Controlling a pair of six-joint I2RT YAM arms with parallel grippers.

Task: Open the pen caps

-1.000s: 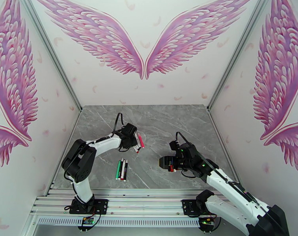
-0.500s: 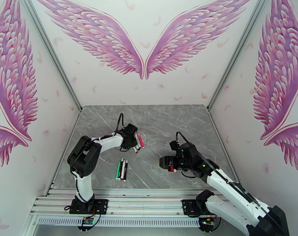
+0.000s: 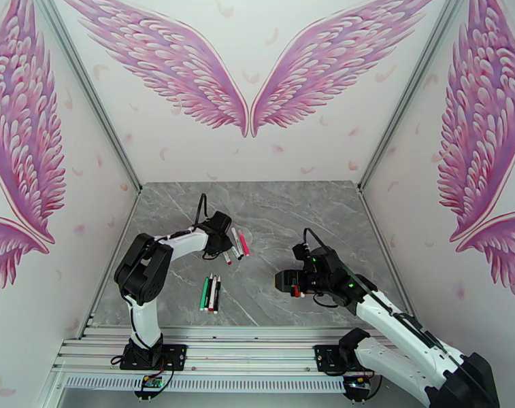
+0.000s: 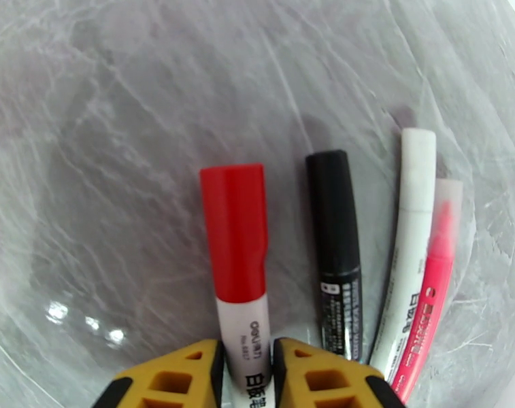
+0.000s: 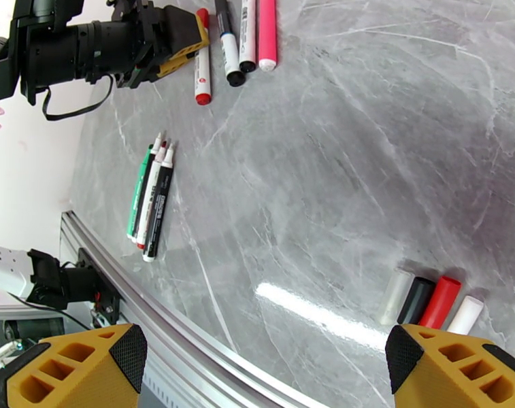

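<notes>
Now left jaws pinch the red-capped pen [image 4: 243, 315] behind its red cap [image 4: 234, 229]; right jaws spread wide.

red-capped white pen [image 4: 241, 287], grey marbled table [image 4: 121, 130]

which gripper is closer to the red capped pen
Left. The left gripper pinches the red-capped pen by its white barrel; the right gripper hangs open well off to the right, by the loose caps.
</notes>
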